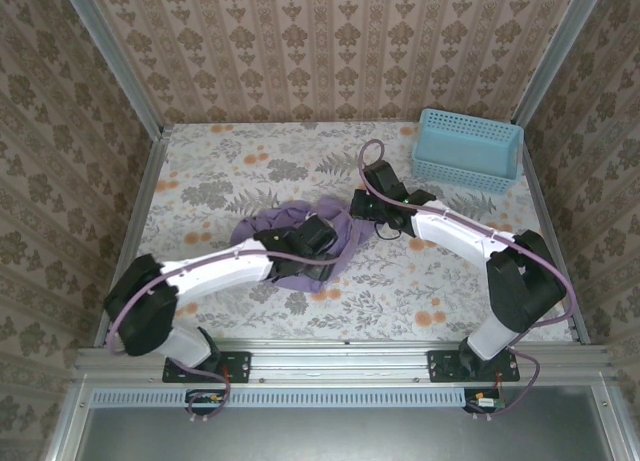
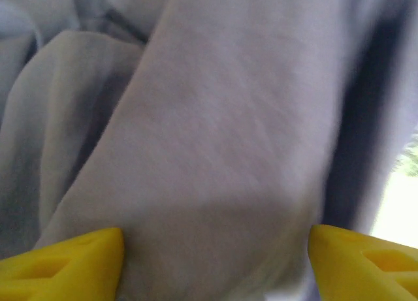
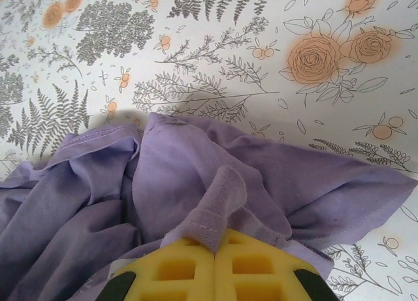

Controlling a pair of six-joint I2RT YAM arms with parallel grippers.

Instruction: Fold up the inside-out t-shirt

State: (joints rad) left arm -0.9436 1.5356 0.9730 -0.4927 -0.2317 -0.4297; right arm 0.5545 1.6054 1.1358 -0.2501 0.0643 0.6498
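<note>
The lavender-purple t-shirt point(image 1: 300, 243) lies bunched in a heap at the table's middle. My left gripper point(image 1: 318, 236) sits on top of the heap. In the left wrist view its yellow fingertips point(image 2: 72, 262) stand wide apart with a fold of shirt cloth point(image 2: 222, 151) between them, so it is open. My right gripper point(image 1: 365, 207) is at the heap's right edge. In the right wrist view its yellow pads point(image 3: 215, 271) meet tightly, pinching a ribbed hem of the t-shirt point(image 3: 219, 206). No lettering shows.
A blue basket point(image 1: 468, 149) stands at the back right. The floral tablecloth point(image 1: 220, 171) lies bare to the left, back and front of the heap. Patterned walls enclose the table on three sides.
</note>
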